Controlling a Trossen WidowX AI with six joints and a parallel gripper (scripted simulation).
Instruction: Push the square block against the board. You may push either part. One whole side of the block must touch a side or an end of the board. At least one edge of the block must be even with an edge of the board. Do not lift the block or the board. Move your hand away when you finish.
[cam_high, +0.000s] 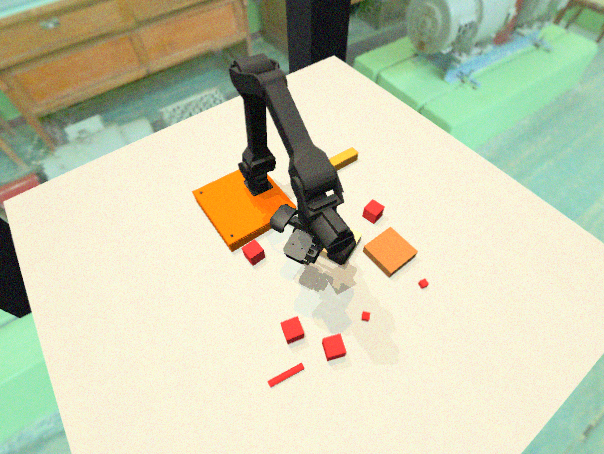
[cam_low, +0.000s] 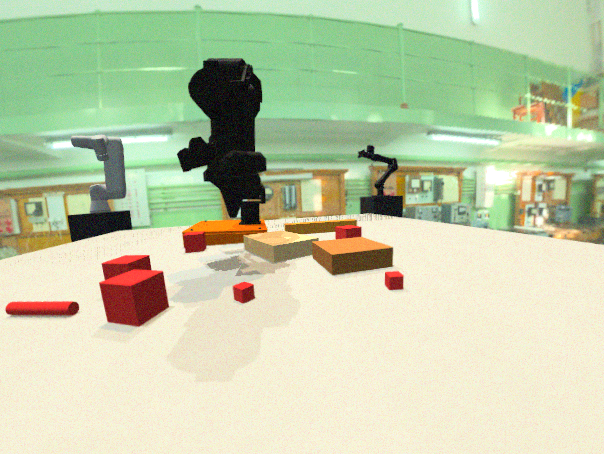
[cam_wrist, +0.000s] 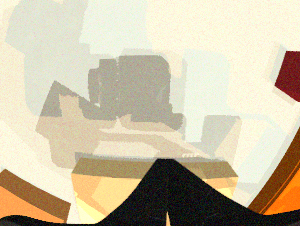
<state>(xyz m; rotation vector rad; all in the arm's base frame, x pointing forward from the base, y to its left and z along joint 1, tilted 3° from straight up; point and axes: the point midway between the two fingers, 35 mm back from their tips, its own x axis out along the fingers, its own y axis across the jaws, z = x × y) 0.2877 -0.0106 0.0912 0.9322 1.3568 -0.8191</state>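
The gripper (cam_high: 334, 253), fingers shut on nothing, hovers over the tan square block (cam_low: 280, 245), likely for pushing; the board (cam_high: 345, 158) lies behind it.

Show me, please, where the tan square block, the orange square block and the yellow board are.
tan square block (cam_low: 280, 245), exterior view, its top face.
orange square block (cam_high: 390, 250), top view, its top face.
yellow board (cam_high: 346, 157), top view, its far end.
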